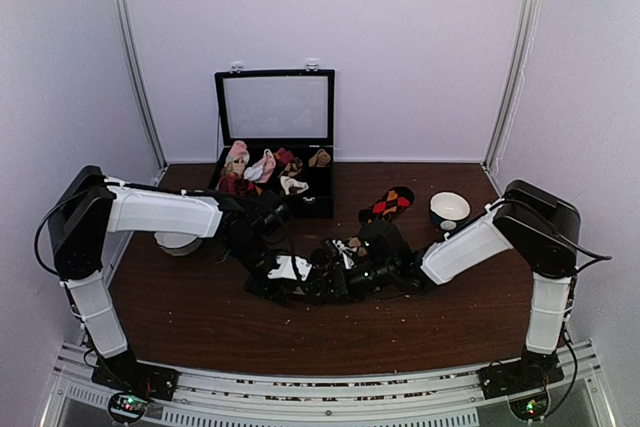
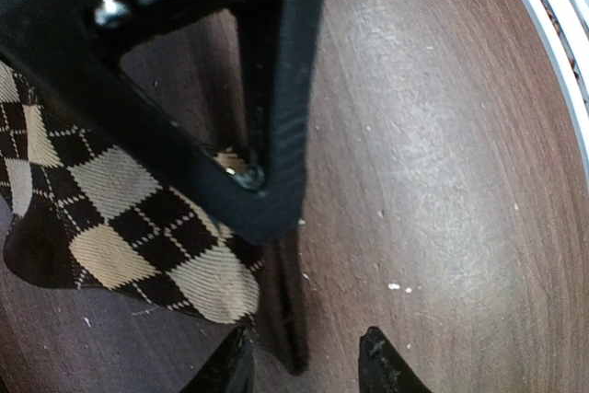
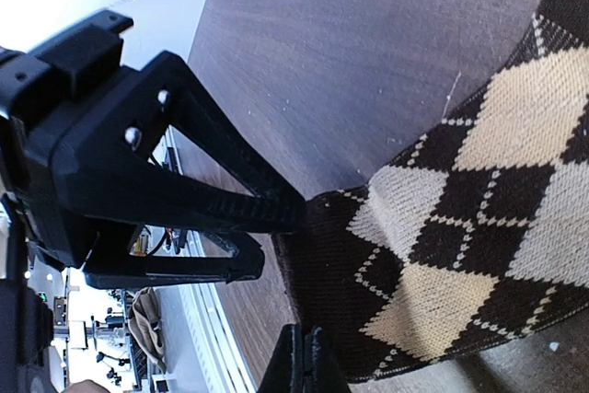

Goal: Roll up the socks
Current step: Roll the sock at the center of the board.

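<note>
Near the middle of the bench (image 2: 442, 181), the left tool (image 2: 302, 356) stands spread astride the dark edge of the tan-diamond argyle sock (image 2: 120, 218); the right tool (image 3: 302, 365) is pressed together at that sock's edge.

A soft, matt knit with fine ribbing was seen on the black argyle cloth sock with cream diamonds (image 2: 120, 181). The dark brown wood-grain worktop (image 2: 442, 181) was finished smooth with a dull sheen and flecked with pale crumbs. The black triangular plastic fingers (image 2: 276, 117) were finely ridged and matt, and were fastened with shiny metal screws (image 2: 110, 12).
</note>
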`<state>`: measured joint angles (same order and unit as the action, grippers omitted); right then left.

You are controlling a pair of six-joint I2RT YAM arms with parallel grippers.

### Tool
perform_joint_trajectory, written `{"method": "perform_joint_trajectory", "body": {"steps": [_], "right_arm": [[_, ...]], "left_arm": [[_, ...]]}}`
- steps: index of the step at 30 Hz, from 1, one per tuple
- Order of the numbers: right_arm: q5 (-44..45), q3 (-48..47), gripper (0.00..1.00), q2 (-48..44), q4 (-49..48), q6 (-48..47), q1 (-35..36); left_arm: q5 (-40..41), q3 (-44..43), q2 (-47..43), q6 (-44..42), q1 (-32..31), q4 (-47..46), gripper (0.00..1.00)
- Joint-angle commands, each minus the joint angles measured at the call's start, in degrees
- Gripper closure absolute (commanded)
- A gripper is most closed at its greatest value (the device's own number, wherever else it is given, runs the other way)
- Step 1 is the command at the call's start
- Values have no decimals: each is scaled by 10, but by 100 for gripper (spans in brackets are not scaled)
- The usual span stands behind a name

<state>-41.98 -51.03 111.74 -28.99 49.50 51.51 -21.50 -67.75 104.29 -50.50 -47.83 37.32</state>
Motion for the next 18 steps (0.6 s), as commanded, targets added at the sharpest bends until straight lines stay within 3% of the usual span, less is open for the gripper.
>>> {"method": "perform_joint_trajectory", "body": {"steps": [1,6,12,16,18], "right_arm": [[4,7,100,-3,12,-4,1],[5,18,100,0,-8,7,0],[6,29,100,3,-31,17,0],[8,33,100,1,-36,15,1],[7,34,100,1,-45,18,0]], "left_arm": [[-11,-30,24,6,-6,-13,60],[-19,-45,42,13,-7,-11,70],[-14,-55,63,13,-7,0,75],[-17,-69,79,23,-7,13,88],[-19,-85,92,30,-7,24,89]]}}
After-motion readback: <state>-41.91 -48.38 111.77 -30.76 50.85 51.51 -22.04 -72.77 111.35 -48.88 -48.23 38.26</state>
